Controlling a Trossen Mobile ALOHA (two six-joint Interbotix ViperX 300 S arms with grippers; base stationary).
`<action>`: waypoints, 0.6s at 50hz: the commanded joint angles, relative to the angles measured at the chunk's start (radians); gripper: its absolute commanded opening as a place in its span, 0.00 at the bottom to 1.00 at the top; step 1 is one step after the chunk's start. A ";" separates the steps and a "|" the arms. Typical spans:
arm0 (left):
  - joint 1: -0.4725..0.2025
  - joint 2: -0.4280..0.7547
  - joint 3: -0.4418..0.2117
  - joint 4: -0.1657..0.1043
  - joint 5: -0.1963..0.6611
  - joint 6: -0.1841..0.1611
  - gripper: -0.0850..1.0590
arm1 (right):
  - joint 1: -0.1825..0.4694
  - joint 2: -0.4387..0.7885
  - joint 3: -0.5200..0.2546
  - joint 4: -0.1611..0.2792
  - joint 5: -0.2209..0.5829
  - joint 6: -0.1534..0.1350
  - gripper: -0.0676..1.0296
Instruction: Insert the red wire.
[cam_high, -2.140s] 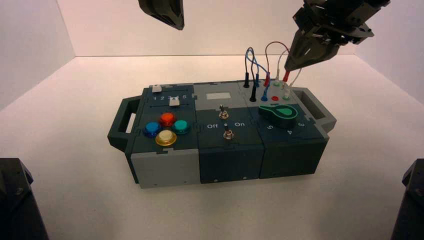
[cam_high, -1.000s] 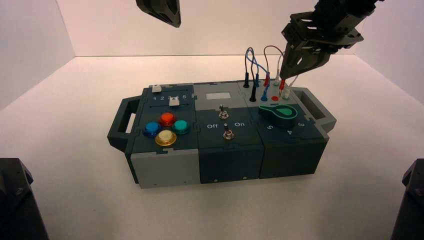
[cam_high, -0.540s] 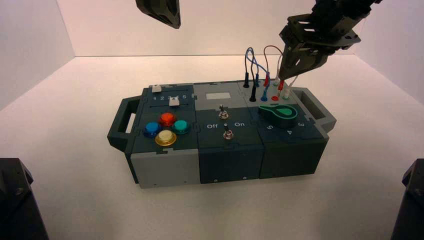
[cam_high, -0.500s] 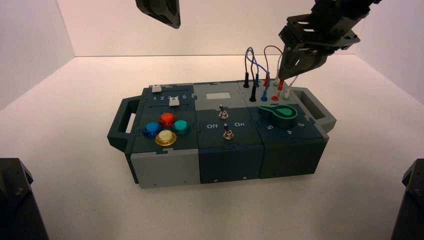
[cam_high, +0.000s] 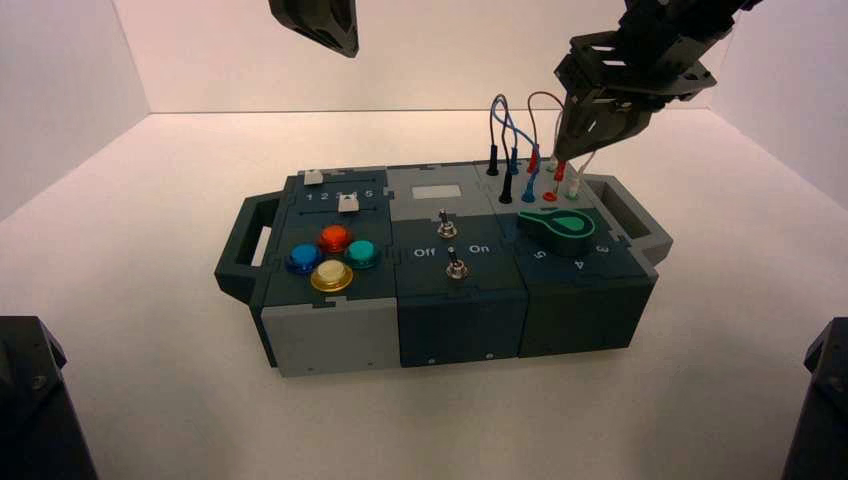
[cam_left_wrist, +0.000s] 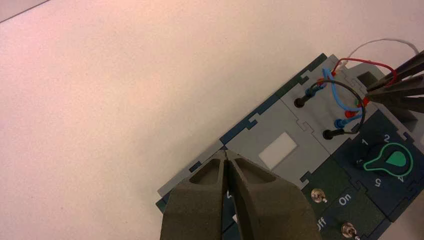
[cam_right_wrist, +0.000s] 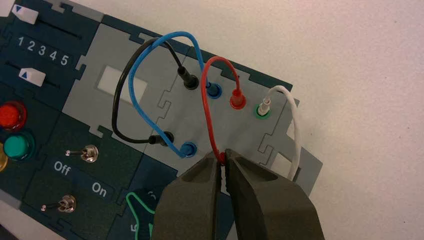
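The red wire (cam_right_wrist: 206, 107) arches over the grey socket panel (cam_right_wrist: 235, 132). One of its red plugs (cam_right_wrist: 237, 101) stands in a socket next to the white wire's green one. Its other plug (cam_right_wrist: 220, 158) is pinched at the tips of my right gripper (cam_right_wrist: 223, 156), which is shut on it. In the high view this gripper (cam_high: 562, 162) holds the plug (cam_high: 559, 172) upright just above an open red socket (cam_high: 550, 197) at the box's far right. My left gripper (cam_left_wrist: 227, 155) is shut, holds nothing, and hangs high over the box's far side.
A blue wire (cam_right_wrist: 150, 55), a black wire (cam_right_wrist: 117, 100) and a white wire (cam_right_wrist: 295, 130) are plugged in close around the red one. A green knob (cam_high: 562, 227), two toggle switches (cam_high: 448, 227), coloured buttons (cam_high: 333, 239) and sliders (cam_high: 348, 203) fill the box top.
My right gripper has carried the red plug a little down and slightly left, to just over the red socket. The left arm barely moved.
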 joint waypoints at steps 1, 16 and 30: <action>0.005 -0.006 -0.017 0.003 -0.008 0.005 0.05 | 0.005 -0.003 -0.029 0.002 -0.005 0.003 0.04; 0.005 0.006 -0.020 0.003 -0.008 0.005 0.05 | 0.005 0.000 -0.034 0.002 -0.005 0.003 0.04; 0.006 0.008 -0.023 0.002 -0.008 0.008 0.05 | 0.005 0.015 -0.038 0.003 -0.005 0.003 0.04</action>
